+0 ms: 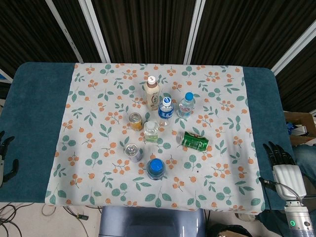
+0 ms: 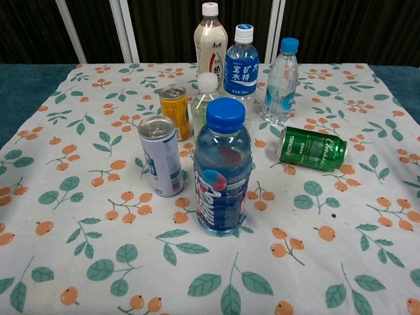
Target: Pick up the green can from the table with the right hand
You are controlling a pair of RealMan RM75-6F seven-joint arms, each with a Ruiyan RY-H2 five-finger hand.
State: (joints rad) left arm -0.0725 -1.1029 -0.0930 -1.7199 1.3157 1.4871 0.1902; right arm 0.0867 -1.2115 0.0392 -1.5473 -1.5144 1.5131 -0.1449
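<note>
The green can (image 1: 193, 140) lies on its side on the floral tablecloth, right of the bottle cluster; the chest view shows the green can (image 2: 312, 148) with its top facing left. My right hand (image 1: 277, 156) is over the table's right edge, fingers spread, holding nothing, well to the right of the can. At the far left edge of the head view my left hand (image 1: 6, 154) is over the table, fingers apart and empty. Neither hand appears in the chest view.
A blue-capped bottle (image 2: 222, 169) stands nearest the front. A silver can (image 2: 161, 156), an orange can (image 2: 174, 110), a small clear bottle (image 2: 207, 98), a beige drink bottle (image 2: 210, 46) and two water bottles (image 2: 241, 65) (image 2: 281, 82) cluster left of and behind the green can.
</note>
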